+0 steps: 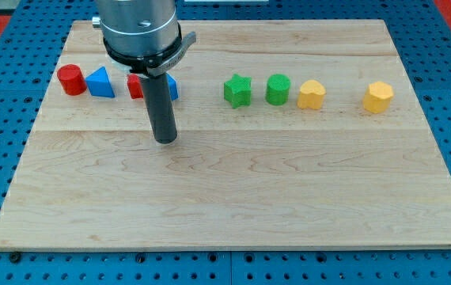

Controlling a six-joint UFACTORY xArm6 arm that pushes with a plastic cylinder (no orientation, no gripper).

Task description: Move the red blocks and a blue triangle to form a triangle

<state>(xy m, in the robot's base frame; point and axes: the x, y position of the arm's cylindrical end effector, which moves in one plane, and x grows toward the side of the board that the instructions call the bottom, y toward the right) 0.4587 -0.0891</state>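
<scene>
A red cylinder block (pixel 71 80) sits at the view's upper left, with a blue triangle block (pixel 100 82) touching or nearly touching its right side. A second red block (pixel 134 86) and a second blue block (pixel 172 89) lie further right, both partly hidden behind my rod, so their shapes cannot be made out. My tip (pixel 165 138) rests on the board just below these two hidden blocks, apart from them.
A green star block (pixel 238 90) and a green cylinder block (pixel 278 89) stand right of centre. A yellow heart-like block (pixel 312 94) and a yellow hexagon block (pixel 378 96) lie further right. The wooden board (pixel 233 206) is surrounded by blue pegboard.
</scene>
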